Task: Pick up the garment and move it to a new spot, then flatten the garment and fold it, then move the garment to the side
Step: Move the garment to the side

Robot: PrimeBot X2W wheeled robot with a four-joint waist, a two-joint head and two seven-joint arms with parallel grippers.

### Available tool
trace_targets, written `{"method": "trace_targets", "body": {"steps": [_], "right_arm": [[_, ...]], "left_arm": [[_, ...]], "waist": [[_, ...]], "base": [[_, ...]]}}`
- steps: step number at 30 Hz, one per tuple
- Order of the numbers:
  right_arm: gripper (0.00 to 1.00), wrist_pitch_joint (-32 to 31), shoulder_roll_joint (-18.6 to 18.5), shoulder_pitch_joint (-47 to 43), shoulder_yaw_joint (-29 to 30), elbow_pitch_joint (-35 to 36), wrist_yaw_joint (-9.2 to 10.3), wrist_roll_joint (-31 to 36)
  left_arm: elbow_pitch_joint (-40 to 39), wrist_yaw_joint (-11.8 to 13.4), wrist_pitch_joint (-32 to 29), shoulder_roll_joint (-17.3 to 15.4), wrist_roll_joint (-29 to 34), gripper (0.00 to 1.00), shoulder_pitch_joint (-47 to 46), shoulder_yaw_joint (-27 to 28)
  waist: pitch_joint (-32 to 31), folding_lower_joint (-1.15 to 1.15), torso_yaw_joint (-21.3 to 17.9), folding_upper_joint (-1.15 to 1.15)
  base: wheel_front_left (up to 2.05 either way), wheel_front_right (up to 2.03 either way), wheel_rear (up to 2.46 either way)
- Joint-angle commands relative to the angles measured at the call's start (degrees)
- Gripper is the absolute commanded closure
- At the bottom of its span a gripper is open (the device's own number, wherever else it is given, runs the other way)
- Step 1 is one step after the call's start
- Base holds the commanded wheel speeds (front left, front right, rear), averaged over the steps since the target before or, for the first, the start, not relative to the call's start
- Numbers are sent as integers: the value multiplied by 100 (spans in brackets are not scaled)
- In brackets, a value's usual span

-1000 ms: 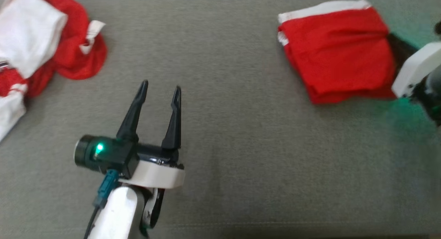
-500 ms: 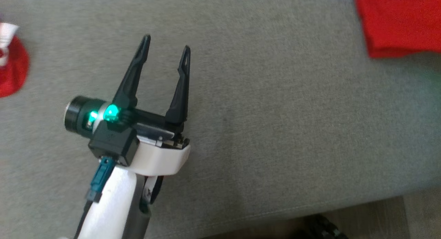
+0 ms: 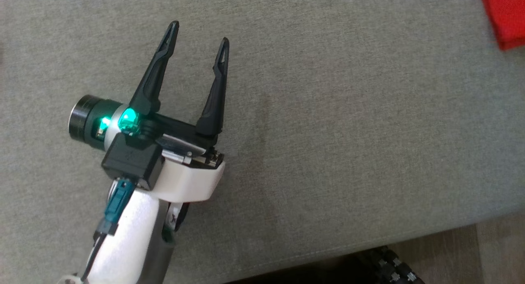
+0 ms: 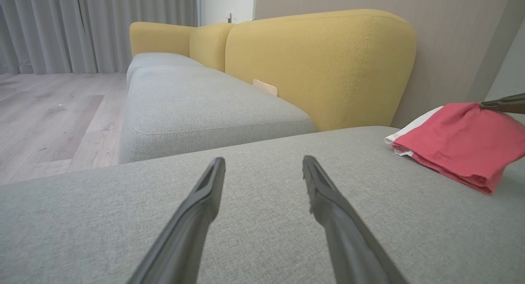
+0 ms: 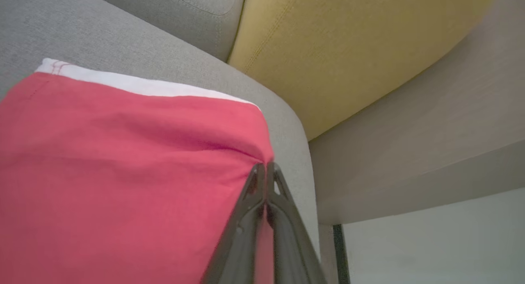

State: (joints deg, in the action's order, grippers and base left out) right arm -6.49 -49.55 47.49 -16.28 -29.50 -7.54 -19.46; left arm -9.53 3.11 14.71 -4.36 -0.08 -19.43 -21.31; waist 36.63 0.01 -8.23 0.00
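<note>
The folded red garment (image 5: 123,173) with a white band lies on the grey sofa seat (image 3: 348,132). My right gripper (image 5: 265,167) is shut on its edge, and red cloth shows between the closed fingers. In the left wrist view the garment (image 4: 459,144) sits at the right, with the right gripper's dark finger (image 4: 502,104) at its upper corner. In the head view a red corner of the garment (image 3: 506,17) shows at the top right. My left gripper (image 3: 198,34) hovers open and empty over bare seat, well left of the garment, and appears as (image 4: 263,161).
A yellow backrest (image 4: 320,67) rises behind the seat, with a second grey cushion (image 4: 197,99) beyond. The seat's front edge runs along the lower right of the head view, with wood floor (image 3: 492,251) and a black wheel (image 3: 387,263) below it.
The head camera has swung, so the garment has slid to the top right corner and the red and white pile at the left has left the picture. The left gripper stays open.
</note>
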Motion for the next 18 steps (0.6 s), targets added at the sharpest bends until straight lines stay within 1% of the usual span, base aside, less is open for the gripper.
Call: {"method": "trace_targets", "body": {"steps": [1,5,6,7,8,11,14,16,18], "right_arm": [[100,15,-272,-160,155,142,5,136],[100,-34,-126,-300,629,224,5,615],[80,-68,-77,-336,758,231,5,743],[35,-90,-18,-369,907,238,5,882],[0,-77,58,-405,1064,263,5,1028],[0,-97,388,-573,1439,346,5,1377],[0,35,739,-802,1636,548,5,1789],[0,261,1090,-968,1664,701,5,1959],[0,516,1506,-1153,1592,796,5,1939]], "left_arm": [[-237,33,29,-64,43,0,-44,127],[-231,76,29,-61,24,0,-50,113],[-226,82,29,-59,18,0,-54,105],[-216,85,29,-56,10,0,-59,95],[-203,89,29,-51,-4,0,-62,83],[-175,128,29,-27,-60,0,-40,80],[-103,150,29,-6,-110,0,60,61],[-47,178,29,1,-127,0,173,68],[11,247,29,8,-163,0,351,125]], "waist": [[3,-1,22,0],[13,-1,62,0],[11,-1,73,0],[-1,-1,89,0],[-23,-1,111,0],[-181,-1,192,0],[-496,-1,314,0],[-773,-1,386,0],[-1069,-1,438,0]], "base": [[0,0,0],[0,0,0],[0,0,0],[0,0,0],[0,0,0],[0,0,0],[0,0,0],[0,0,0],[0,0,0]]}}
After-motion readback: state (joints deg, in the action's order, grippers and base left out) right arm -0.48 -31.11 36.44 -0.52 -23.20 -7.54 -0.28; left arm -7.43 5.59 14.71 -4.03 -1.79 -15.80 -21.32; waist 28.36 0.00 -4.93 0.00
